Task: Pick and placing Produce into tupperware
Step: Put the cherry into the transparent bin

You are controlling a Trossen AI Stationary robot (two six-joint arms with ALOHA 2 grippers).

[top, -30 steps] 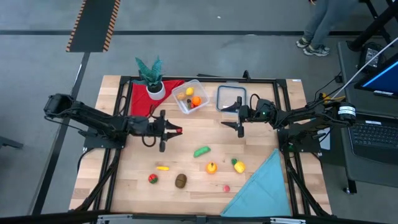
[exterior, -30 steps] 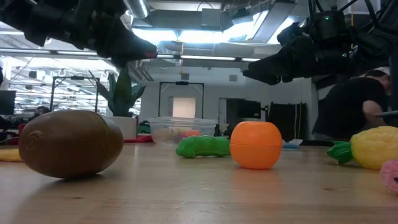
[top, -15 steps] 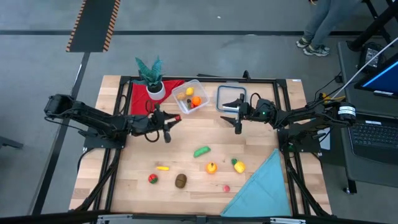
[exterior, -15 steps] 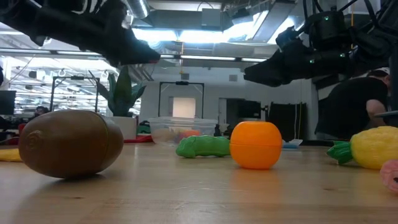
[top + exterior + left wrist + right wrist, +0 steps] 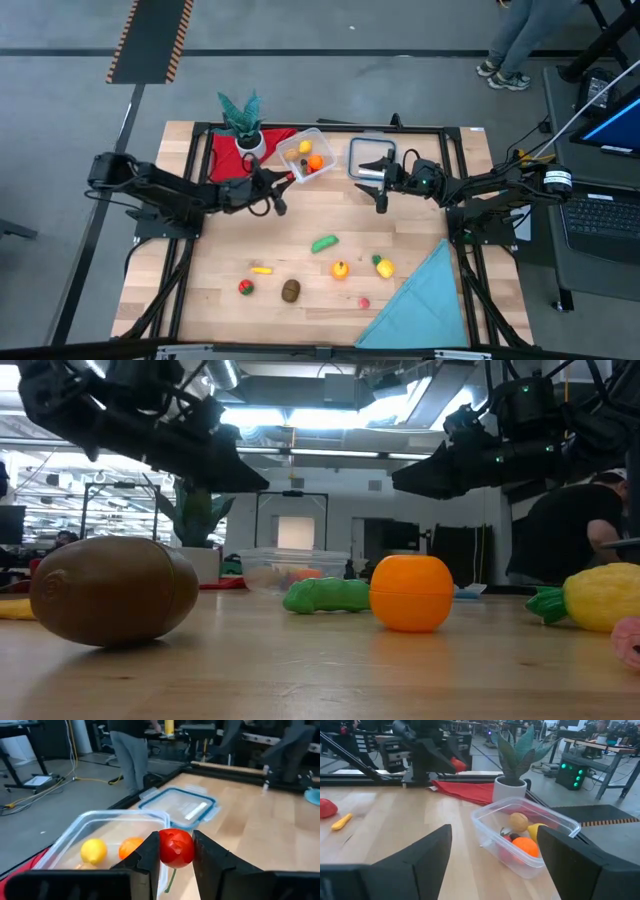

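Note:
The clear tupperware [image 5: 308,155] stands at the table's far middle with a yellow, an orange and a brown piece inside. My left gripper [image 5: 283,181] hovers just left of and near its rim, shut on a red tomato-like piece of produce [image 5: 176,847]. My right gripper [image 5: 378,187] hangs open to the right of the tupperware [image 5: 525,840], with nothing between its fingers. More produce lies on the near half of the table: a green piece [image 5: 324,243], an orange one [image 5: 340,269], a yellow-green one [image 5: 383,266], a brown one [image 5: 290,290], a red one [image 5: 245,287] and a yellow one [image 5: 261,270]. My left gripper pinches the red piece by its two opposite sides [image 5: 162,851] between the two fingers, at their free ends. The fingers lie about level and come from the table's left, slanting toward the far edge. The piece is lifted clear of the table, beside the tupperware's rim [image 5: 150,820].
A clear lid with a blue-grey rim [image 5: 372,157] lies right of the tupperware. A potted plant [image 5: 243,125] stands on a red cloth [image 5: 222,155] at the far left. A blue cloth [image 5: 425,300] covers the near right corner. A person stands beyond the table.
My left gripper has carried the red piece toward the table's far edge and the tupperware, swinging its fingers round toward the container and sinking a little. It stays shut on the piece.

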